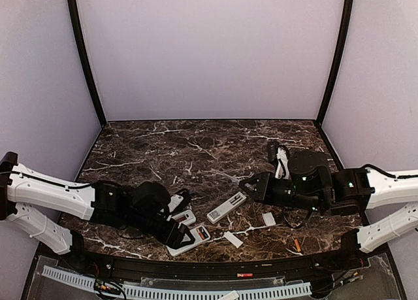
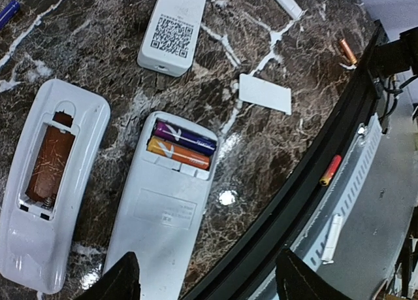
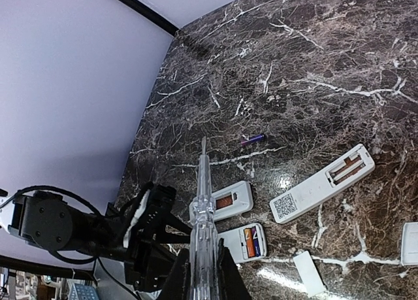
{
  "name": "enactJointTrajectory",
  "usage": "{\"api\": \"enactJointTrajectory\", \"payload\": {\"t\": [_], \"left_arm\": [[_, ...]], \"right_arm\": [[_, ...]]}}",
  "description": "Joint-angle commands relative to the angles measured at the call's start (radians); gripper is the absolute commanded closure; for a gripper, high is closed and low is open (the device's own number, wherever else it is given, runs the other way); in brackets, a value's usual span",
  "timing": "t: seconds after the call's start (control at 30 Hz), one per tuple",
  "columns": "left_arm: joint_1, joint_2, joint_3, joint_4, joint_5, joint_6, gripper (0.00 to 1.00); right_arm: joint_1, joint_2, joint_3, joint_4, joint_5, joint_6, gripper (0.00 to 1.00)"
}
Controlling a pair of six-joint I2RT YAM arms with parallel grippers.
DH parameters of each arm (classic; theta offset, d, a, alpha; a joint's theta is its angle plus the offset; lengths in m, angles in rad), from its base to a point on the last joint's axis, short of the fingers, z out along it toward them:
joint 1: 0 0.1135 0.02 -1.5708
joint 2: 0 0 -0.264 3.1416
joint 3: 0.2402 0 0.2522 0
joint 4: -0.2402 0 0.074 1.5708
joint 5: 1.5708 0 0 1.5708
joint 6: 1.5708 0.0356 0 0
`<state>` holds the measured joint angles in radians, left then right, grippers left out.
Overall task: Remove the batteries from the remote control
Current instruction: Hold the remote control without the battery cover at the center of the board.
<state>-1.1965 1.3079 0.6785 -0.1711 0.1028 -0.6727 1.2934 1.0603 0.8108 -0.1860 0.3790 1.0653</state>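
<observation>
The left gripper (image 2: 209,283) has its jaws wide apart and holds nothing. A white remote (image 2: 163,208) lies back-up just in front of it. The remote's near end reaches in between the two fingers (image 2: 121,283), close to one of them. Its little lid is off. Two batteries (image 2: 180,146), one purple and one orange, lie side by side inside.

The right gripper (image 3: 201,277) is squeezed tight on a thin clear stick (image 3: 199,202), maybe plastic, well away from that remote. A second remote (image 2: 46,189) next to the first has an empty slot. A loose orange battery (image 2: 347,51) lies near the table's edge.

The table (image 1: 196,143) is dark marble with white veins. The walls (image 1: 209,51) are plain pale purple.
</observation>
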Motion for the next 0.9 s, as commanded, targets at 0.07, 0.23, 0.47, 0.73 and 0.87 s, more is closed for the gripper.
{"api": "enactJointTrajectory", "payload": {"t": [0.07,0.23,0.47,0.73,0.87], "left_arm": [[-0.054,0.136,0.103,-0.097,-0.164,0.090,0.27],[-0.075,0.195,0.144,-0.127,-0.245,0.107,0.25],[-0.096,0.243,0.162,-0.127,-0.258,0.127,0.24],[-0.137,0.333,0.207,-0.130,-0.269,0.172,0.28],[-0.139,0.348,0.209,-0.131,-0.276,0.198,0.42]], "right_arm": [[-0.005,0.010,-0.004,-0.011,0.007,0.015,1.00],[-0.006,0.003,-0.010,-0.007,0.011,0.016,1.00],[-0.009,-0.009,-0.029,0.003,0.015,0.025,1.00],[-0.033,0.013,-0.025,-0.064,-0.045,-0.010,1.00],[-0.065,0.046,-0.007,-0.144,-0.154,-0.064,1.00]]}}
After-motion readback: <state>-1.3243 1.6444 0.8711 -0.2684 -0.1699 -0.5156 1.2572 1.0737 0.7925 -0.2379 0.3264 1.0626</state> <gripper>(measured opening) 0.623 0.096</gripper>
